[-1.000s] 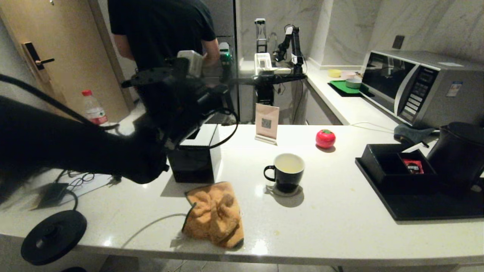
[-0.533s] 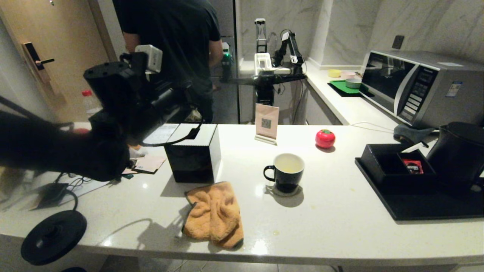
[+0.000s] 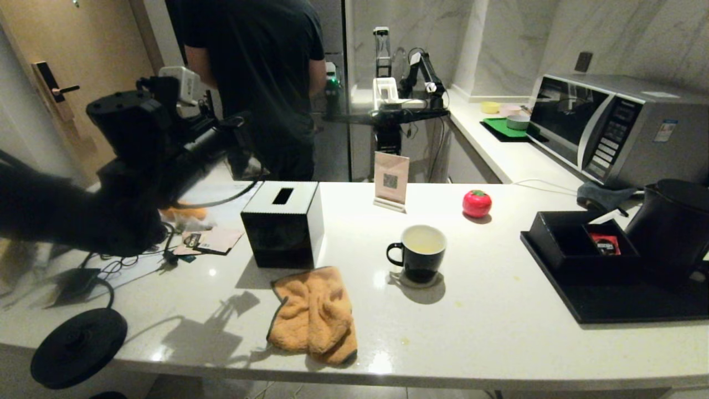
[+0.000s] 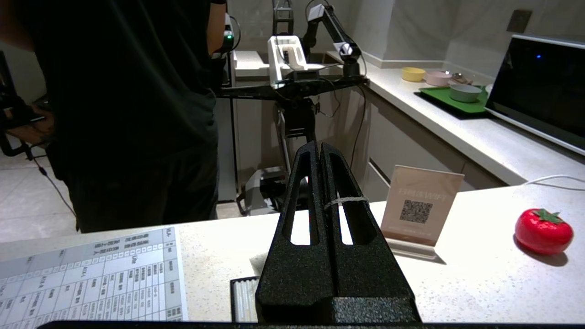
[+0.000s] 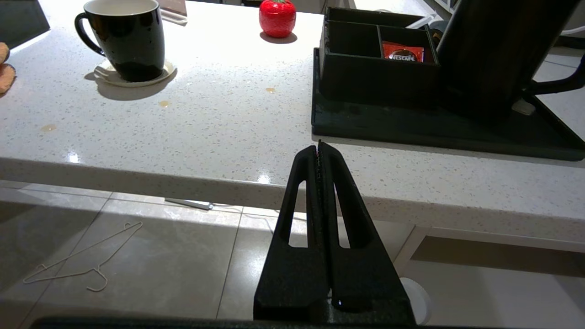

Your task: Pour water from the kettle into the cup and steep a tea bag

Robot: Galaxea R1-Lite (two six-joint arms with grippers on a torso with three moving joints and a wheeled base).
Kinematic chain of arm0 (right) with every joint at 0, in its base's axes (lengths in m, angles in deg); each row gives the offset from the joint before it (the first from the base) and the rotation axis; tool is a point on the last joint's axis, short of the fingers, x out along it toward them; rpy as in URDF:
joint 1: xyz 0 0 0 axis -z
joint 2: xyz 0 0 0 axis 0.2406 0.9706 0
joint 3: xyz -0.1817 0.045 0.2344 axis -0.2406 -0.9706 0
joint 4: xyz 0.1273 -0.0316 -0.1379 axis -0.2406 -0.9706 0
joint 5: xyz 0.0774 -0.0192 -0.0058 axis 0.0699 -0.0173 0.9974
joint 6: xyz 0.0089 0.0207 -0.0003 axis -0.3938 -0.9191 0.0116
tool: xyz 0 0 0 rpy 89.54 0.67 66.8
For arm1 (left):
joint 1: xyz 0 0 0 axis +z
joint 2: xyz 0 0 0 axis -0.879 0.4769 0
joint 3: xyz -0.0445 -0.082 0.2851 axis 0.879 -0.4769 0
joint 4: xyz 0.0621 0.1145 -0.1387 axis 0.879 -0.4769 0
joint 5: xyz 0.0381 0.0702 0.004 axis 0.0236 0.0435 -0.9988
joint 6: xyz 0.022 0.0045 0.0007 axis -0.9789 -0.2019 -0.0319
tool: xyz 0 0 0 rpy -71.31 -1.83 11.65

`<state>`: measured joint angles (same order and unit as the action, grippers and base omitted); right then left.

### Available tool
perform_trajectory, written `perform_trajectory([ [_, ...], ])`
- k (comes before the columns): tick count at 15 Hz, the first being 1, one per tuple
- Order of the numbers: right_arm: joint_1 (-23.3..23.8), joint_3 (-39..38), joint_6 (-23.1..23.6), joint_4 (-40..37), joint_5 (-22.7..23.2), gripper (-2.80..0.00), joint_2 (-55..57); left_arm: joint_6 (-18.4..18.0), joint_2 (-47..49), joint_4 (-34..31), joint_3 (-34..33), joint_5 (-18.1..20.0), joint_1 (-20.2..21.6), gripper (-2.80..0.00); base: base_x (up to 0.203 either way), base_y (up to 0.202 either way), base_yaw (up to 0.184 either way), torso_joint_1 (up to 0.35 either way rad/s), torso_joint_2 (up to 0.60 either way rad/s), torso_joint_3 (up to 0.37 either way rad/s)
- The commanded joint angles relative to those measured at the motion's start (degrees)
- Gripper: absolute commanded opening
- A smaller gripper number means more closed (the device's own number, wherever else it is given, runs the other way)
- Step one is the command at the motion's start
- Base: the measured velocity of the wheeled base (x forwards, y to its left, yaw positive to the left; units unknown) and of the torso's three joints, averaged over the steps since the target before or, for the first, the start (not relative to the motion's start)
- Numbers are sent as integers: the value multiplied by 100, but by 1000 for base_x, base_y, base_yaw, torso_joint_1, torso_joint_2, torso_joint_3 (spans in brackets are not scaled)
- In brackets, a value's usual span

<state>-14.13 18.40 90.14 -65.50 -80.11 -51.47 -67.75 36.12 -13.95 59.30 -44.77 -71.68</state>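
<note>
At the near edge of the white counter [image 3: 487, 338] lies a flat black disc [image 3: 77, 346] with a cord on the robot's left, and a crumpled orange cloth [image 3: 314, 315] sits nearer the middle. Just beyond the cloth stands a black tissue box [image 3: 283, 224], and to its right, well apart, the cup [image 3: 418, 254] rests on a small pale coaster [image 5: 132, 75], its handle turned toward the box; a pale yellowish layer of water [image 3: 423, 239] shows inside. On the robot's right a black tray [image 3: 609, 305] carries a divided black box [image 3: 579, 244] with a red sachet [image 3: 605, 243] in one compartment, and the kettle [image 3: 673, 227] stands on the tray just beside that box. Farther back, a red tomato-shaped object [image 3: 477, 203] and a small card with a square code [image 3: 391, 178] stand near the far edge. A person in dark clothes [image 3: 260, 72] stands behind the counter. The left gripper [image 4: 320, 151] hangs raised above the counter's left part, over a printed sheet [image 4: 91, 274], its fingers pressed together, with a thin pale string [image 4: 346, 200] looped over one finger. The right gripper [image 5: 318, 151] sits low in front of the counter edge, fingers closed on nothing, apart from tray and kettle. A pale tea bag hangs by its string below the left gripper's fingers.
</note>
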Motion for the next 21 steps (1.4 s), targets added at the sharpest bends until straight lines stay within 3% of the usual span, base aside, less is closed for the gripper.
perform_trajectory([
  [1, -6, 0, 7, 2, 2, -280, 7, -7, 140, 42, 0, 8, 105, -280, 0, 0, 0, 0, 0, 0],
  [21, -4, 2, 6, 2, 2, -280, 7, -554, 1155, 78, 101, 92, 175, -280, 0, 0, 0, 0, 0, 0],
])
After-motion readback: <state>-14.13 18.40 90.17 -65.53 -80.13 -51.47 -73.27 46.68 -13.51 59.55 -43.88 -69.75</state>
